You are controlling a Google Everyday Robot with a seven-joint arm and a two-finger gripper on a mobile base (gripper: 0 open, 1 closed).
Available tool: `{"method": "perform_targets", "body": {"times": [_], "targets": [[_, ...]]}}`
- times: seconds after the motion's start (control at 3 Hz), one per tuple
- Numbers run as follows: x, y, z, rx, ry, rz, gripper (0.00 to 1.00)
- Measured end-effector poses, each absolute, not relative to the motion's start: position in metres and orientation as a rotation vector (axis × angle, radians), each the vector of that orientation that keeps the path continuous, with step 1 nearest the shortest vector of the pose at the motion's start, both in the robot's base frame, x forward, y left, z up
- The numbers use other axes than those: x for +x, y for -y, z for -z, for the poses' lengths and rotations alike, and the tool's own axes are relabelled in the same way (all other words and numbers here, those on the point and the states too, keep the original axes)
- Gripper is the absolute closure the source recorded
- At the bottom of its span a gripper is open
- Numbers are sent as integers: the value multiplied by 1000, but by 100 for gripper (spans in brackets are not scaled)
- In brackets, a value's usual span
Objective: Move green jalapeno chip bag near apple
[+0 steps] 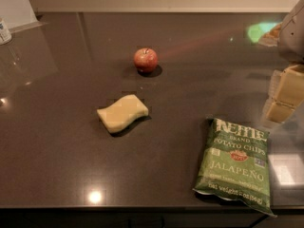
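Observation:
A green jalapeno chip bag (236, 164) lies flat at the front right of the dark countertop (57, 141), close to the front edge. A red apple (145, 60) stands upright toward the back middle, well apart from the bag. My gripper (283, 95) is at the right edge of the view, above and just right of the bag's top corner, with pale yellow pads. It holds nothing that I can see.
A pale yellow sponge (123, 113) lies in front of the apple, left of centre. A bottle (4, 31) stands at the far left edge. A wall runs along the back of the counter.

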State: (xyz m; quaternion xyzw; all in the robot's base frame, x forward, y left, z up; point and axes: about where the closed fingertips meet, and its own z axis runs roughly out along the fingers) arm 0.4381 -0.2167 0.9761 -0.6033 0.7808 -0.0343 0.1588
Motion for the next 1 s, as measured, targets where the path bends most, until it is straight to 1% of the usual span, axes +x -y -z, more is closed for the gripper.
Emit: {"method": "perform_targets", "body": {"times": [0.67, 1.0], "targets": [[435, 214, -976, -1790, -2191, 73, 0], [423, 213, -967, -1949, -2102, -3, 0]]}}
